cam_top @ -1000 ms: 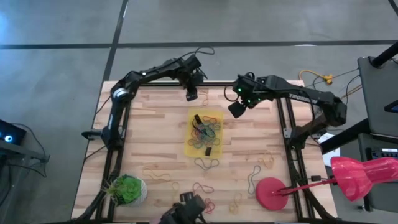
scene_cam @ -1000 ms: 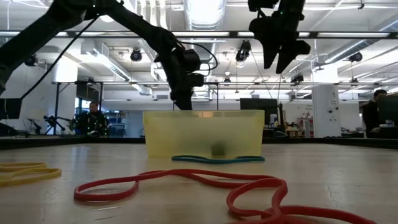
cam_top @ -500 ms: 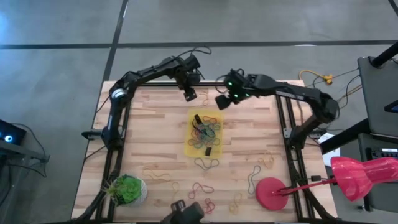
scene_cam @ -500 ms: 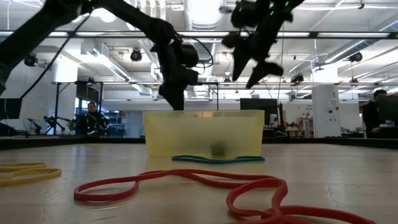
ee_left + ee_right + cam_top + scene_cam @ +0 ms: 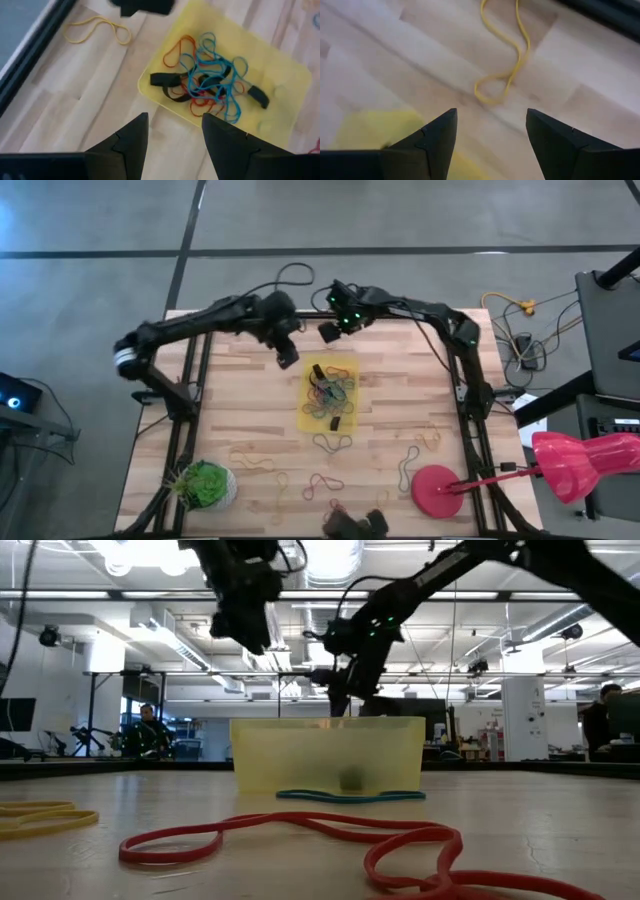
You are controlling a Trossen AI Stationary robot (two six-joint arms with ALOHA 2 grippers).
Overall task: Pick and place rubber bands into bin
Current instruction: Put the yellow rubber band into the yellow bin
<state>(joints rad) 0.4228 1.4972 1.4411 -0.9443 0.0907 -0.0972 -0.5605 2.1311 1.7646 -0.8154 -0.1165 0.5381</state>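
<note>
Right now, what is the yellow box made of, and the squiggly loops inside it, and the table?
The bin looks like thin see-through yellow plastic: a dark shape shows through its wall. The rubber bands look like soft rubber, matte, lying limp in tangled curls. The table looks like pale wood: joined strips with grain lines, smooth finish.

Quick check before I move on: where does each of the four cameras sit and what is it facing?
High: overhead, straight down on table, both arms, bin.
Low: table height, level across red band to bin; arms above.
Left wrist: over bin; open left claw.
Right wrist: over yellow band; open right claw.
Shared: bin shows in high, low and left wrist.
</note>
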